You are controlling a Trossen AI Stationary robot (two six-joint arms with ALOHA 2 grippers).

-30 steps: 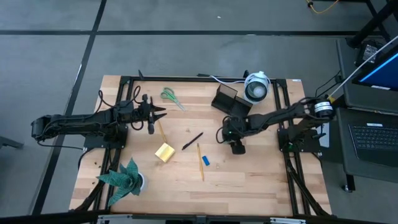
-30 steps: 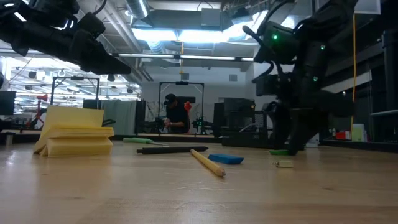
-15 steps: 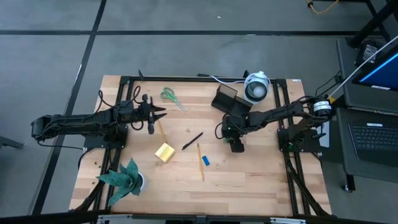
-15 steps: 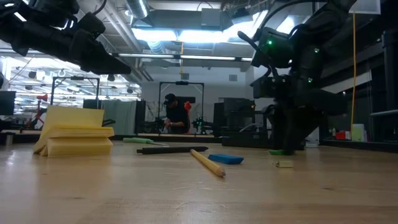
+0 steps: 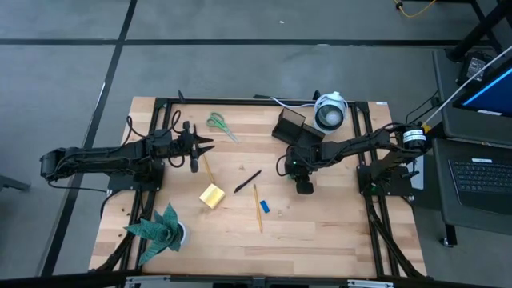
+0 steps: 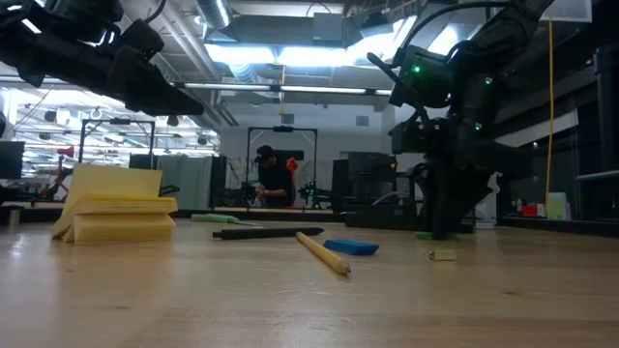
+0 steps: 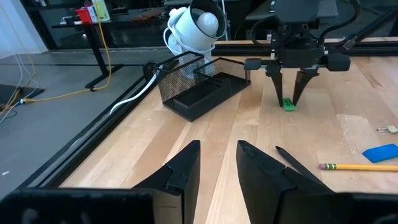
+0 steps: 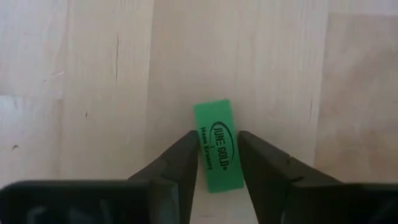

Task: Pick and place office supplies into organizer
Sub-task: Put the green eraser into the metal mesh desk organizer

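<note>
A small green eraser (image 8: pixel 217 146) lies flat on the wooden table in front of the black mesh organizer (image 5: pixel 290 126). My right gripper (image 8: pixel 217 158) stands over it, pointing steeply down, closing on it. My left gripper (image 5: pixel 210 145) hovers open at the table's left with nothing between its fingers (image 7: pixel 186 165). Green-handled scissors (image 5: pixel 218 123), a yellow sticky-note pad (image 5: pixel 211 196), a black pen (image 5: pixel 247 182), a yellow pencil (image 5: pixel 258 206) and a blue block (image 5: pixel 265 206) lie on the table. My right gripper is about to pinch the green eraser by its two long sides (image 8: pixel 202 146) between its two fingers. The fingers come from above, pointing steeply down, and lie across the eraser's width. The eraser (image 7: pixel 288 104) lies flat on the table, slightly askew between them.
A round white lamp stands right of the organizer at the far edge. A green paper plant (image 5: pixel 160 228) sits at the near left corner. A second pencil (image 5: pixel 206 166) lies near my left gripper. A person stands far off in the room (image 6: pixel 266 174).
My right gripper has drawn its fingers together from wide open until they stand against the green eraser's sides. The eraser has stayed on the table.
</note>
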